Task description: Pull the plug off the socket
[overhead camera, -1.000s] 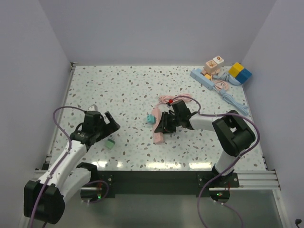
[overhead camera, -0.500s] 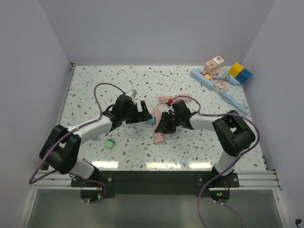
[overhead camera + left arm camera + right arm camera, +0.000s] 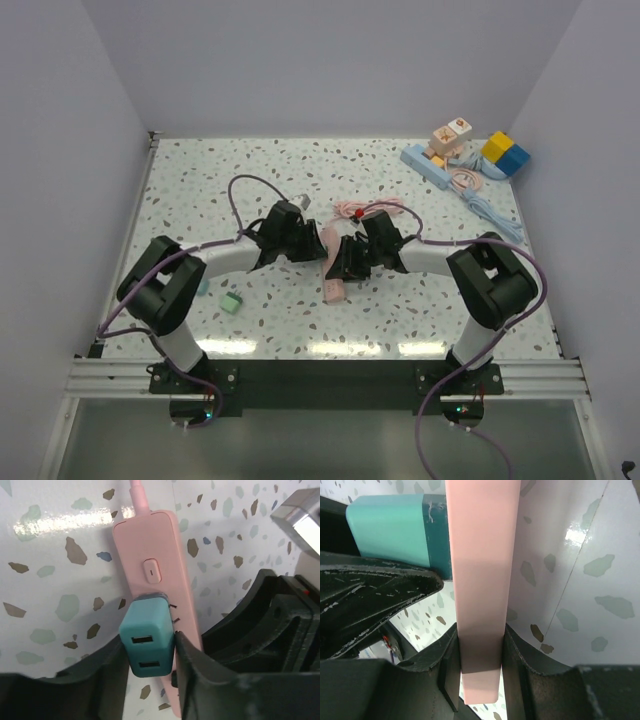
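**First voice:** Speckled white counter, walled on three sides in pale grey, is seen from above. What is found at its middle?

**Second voice:** A pink socket strip is found about midway between the left and right edges. Its pink cable is looped toward the far edge. A teal plug, a small cube with two ports on its face, is seated in the strip just beside the switch.

**First voice:** How are the two end effectors placed?

**Second voice:** The left end effector is closed on the plug, with one dark finger pressed to each side. The right end effector is clamped across the narrow body of the strip, toward the end away from the cable.

**First voice:** How much of the task is judged done?

**Second voice:** Both grips appear to be made, and nothing more. No gap is seen between plug and strip, so the pull itself is left. The plug would need to be drawn straight out while the strip is held back.

**First voice:** Is anything else to be noted?

**Second voice:** A blue strip and some coloured blocks are set at the far right corner. A small green piece is seen toward the near left corner. Both are well apart from the work.
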